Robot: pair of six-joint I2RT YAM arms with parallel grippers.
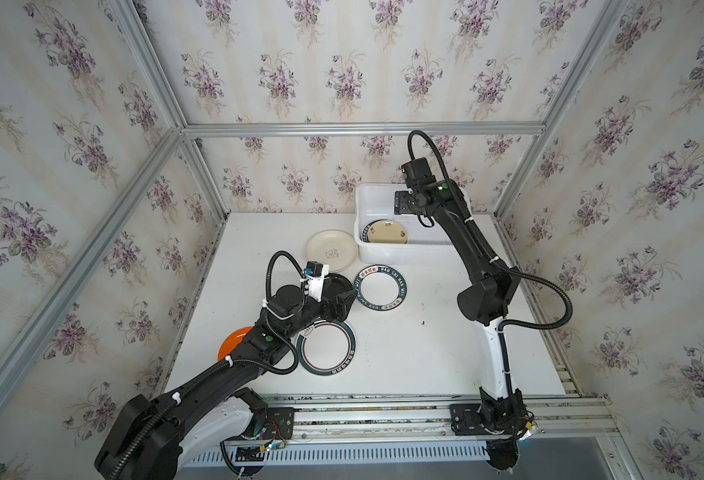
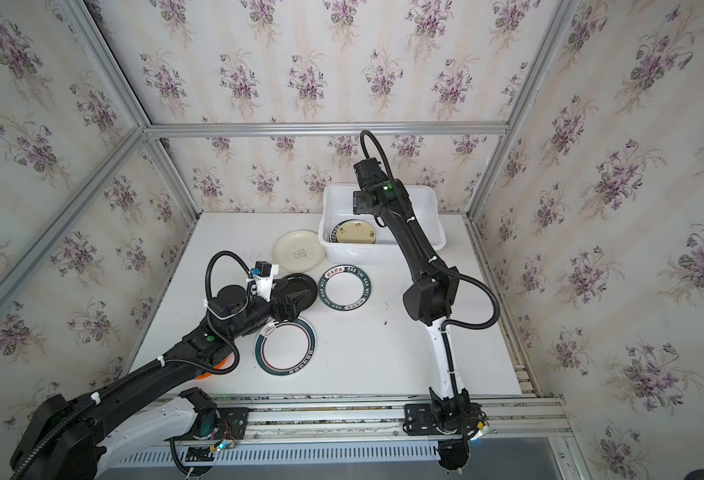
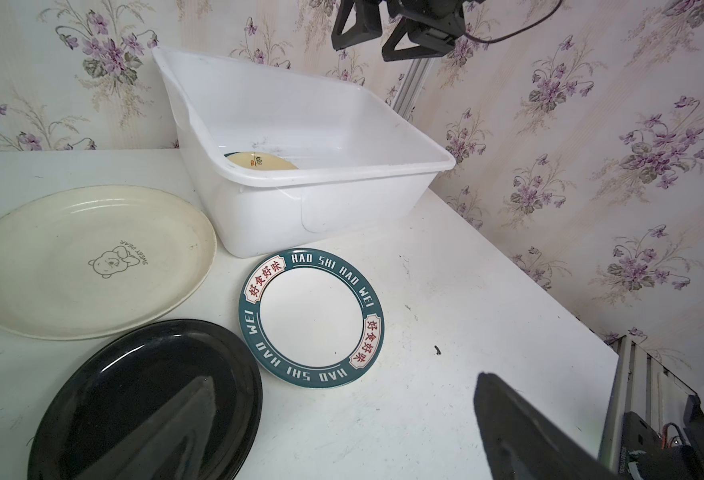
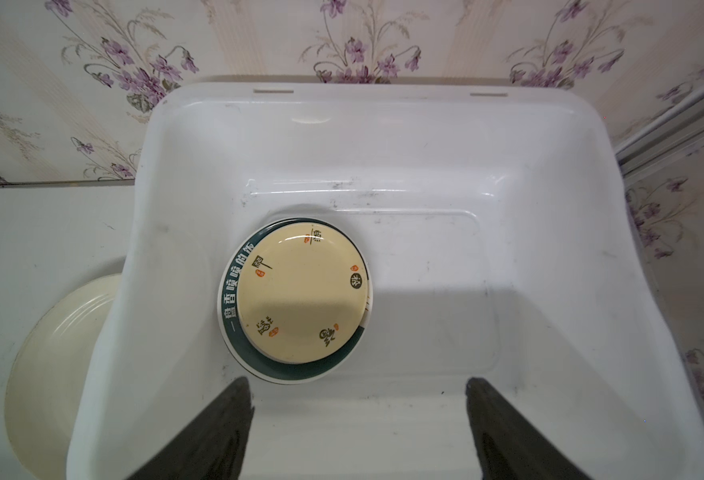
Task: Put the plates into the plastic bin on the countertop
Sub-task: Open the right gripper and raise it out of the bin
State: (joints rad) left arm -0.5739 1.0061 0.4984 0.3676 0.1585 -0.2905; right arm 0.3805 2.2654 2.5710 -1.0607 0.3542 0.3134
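The right claw [image 4: 357, 382] hangs over the bin [image 1: 383, 254], jaws wide and holding nothing. The left claw [image 3: 342, 377] is wide and empty too, low over the bench [image 1: 404, 353], with one finger [image 3: 163, 436] above the black plate [image 3: 125, 374].

The bench is white and scuffed, shut in by flowered wallpaper [image 1: 342, 75] and aluminium rails [image 1: 362, 129]. The bin, white and deep, stands at the far right of the bench by the back wall.

Just left of the bin lies the cream plate [image 1: 331, 249], with a bear drawn on it. The black plate is just nearer. The ringed plate [image 1: 327, 348] is nearer again, with its left edge under the left arm [image 1: 225, 370]. The lettered plate [image 1: 380, 293] lies just near of the bin, beside the black one. The orange plate [image 1: 233, 340], near left, is mostly hidden by that arm.

In the bin's near left lies a teal-rimmed plate [image 4: 228, 291], with a smaller yellow plate [image 4: 300, 291] flat on top.
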